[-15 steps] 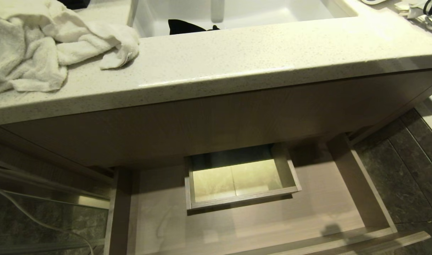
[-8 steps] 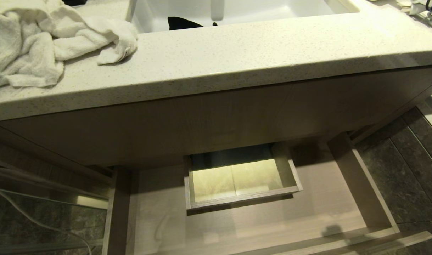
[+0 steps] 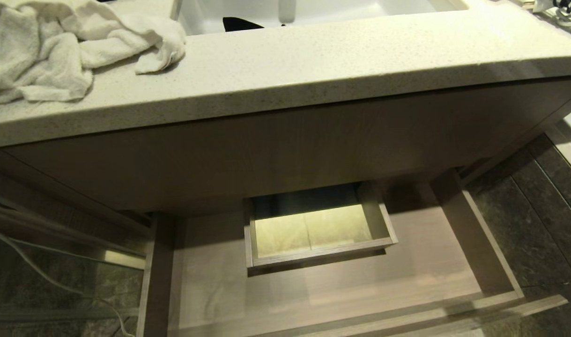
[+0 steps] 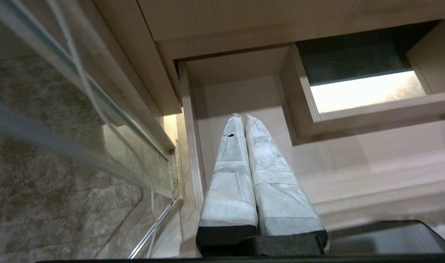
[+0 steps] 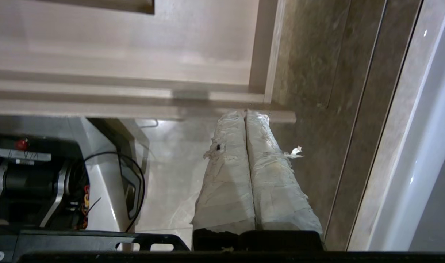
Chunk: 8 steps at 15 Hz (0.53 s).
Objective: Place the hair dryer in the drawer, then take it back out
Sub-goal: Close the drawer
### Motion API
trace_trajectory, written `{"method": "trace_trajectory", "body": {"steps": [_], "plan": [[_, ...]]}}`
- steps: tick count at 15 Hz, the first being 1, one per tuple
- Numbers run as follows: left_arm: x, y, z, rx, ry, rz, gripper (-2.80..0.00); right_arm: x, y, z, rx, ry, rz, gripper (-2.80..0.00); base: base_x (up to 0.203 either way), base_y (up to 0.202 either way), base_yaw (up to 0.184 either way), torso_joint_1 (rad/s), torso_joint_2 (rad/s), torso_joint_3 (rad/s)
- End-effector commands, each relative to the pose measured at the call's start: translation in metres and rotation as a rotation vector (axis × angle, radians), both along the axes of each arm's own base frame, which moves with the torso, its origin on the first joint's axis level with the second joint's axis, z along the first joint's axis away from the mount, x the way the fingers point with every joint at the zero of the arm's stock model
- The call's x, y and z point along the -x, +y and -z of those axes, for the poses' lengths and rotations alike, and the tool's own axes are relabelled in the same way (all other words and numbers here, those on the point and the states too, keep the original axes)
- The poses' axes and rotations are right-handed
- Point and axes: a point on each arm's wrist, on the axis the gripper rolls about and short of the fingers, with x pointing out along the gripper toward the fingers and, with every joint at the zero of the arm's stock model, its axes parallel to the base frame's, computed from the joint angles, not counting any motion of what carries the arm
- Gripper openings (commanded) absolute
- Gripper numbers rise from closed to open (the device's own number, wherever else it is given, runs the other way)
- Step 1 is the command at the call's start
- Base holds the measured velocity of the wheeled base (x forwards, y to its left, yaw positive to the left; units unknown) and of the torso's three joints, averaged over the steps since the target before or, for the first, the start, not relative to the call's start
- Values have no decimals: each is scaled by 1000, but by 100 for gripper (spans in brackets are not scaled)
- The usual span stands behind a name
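Observation:
The drawer (image 3: 341, 290) stands pulled out under the vanity, light wood-grain, with a boxed cutout (image 3: 313, 252) at mid-back; nothing lies on its floor. No hair dryer shows in it; a white and black bundle (image 3: 554, 5), cut off at the counter's far right corner, is too small to identify. Neither arm is in the head view. My left gripper (image 4: 243, 116) is shut and empty above the left part of the drawer (image 4: 353, 157). My right gripper (image 5: 246, 112) is shut and empty just outside the front right corner of the drawer (image 5: 134, 91).
A crumpled white towel (image 3: 55, 47) lies on the speckled counter (image 3: 337, 61) at the left, beside the sink (image 3: 360, 9). A taller wood-grain front panel (image 3: 266, 150) overhangs the drawer. Dark floor tiles (image 3: 524, 224) lie to the right, a glass panel (image 3: 55, 281) to the left.
The whole head view has shifted: counter, towel and sink sit higher in the picture, so the camera has moved. The drawer and towel have not moved.

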Motion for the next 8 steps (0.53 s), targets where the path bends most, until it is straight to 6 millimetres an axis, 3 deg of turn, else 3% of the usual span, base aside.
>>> {"method": "trace_trajectory", "body": {"steps": [1, 8], "plan": [[0, 0, 0, 0, 1, 0, -280, 1, 1, 1, 2, 2, -5, -280, 0, 0, 0, -387, 33, -337], [0, 0, 0, 0, 1, 0, -280, 7, 2, 5, 3, 0, -4, -280, 0, 0, 0, -399, 15, -393]]}}
